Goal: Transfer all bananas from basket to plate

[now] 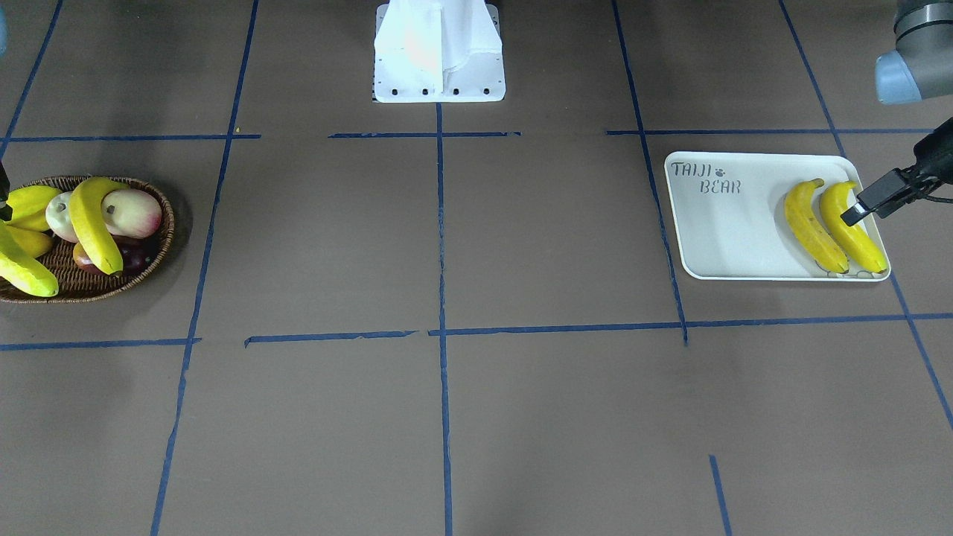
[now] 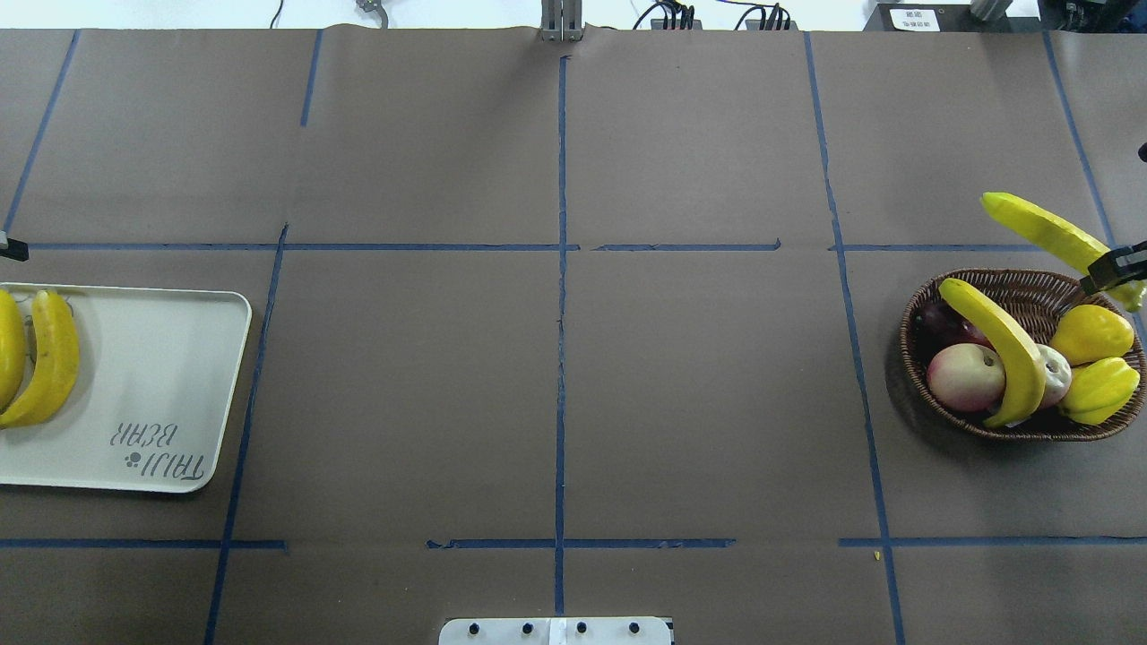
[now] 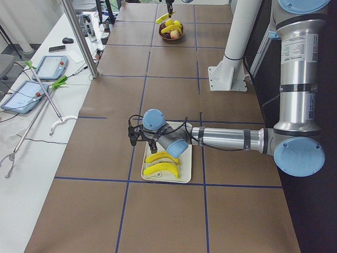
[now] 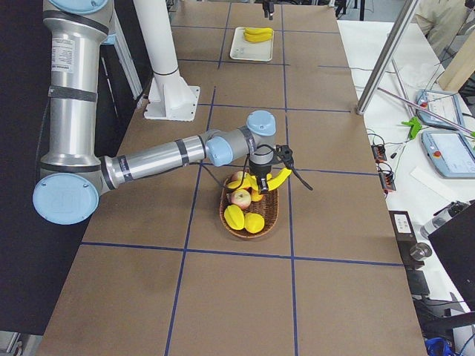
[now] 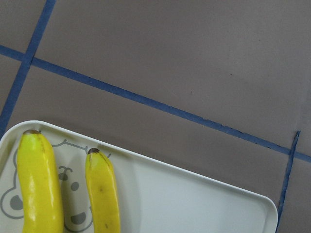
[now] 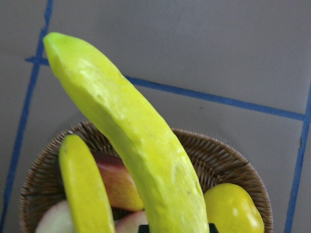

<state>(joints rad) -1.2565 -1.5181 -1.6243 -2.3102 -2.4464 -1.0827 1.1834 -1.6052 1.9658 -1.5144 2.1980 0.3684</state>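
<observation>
"How far along is it?"

"About halfway, I'd say. Two golden-yellow bananas (image 1: 811,227) lie side by side at one end of the off-white rectangular plate (image 1: 730,231) printed 'TAIJI BEAR'. A third, a pale lemon-yellow banana (image 2: 1044,228), hangs in the air over the rim of the shallow brown wicker basket (image 2: 907,345). A fourth, a long curved golden banana (image 2: 999,345), lies across the round cream-and-pink fruit (image 2: 965,376) inside the basket."

"And the other yellow ones in there?"

"The two stubby yellow fruits (image 2: 1091,333)? They look too short for bananas to me, so I reckon two are left to deliver."

"Who has the pale one?"

"The right gripper (image 2: 1107,269). Its black fingers (image 2: 1120,260) are clamped across the banana near one end. The rest juts out beyond them, tilted, touching nothing that I can see. It's well apart from the plate, with the whole brown surface (image 2: 556,403) between."

"The left gripper (image 1: 864,208)?"

"It hangs over the plate's end, just beside the two bananas, carrying nothing I can make out. Its fingers are parted."
</observation>
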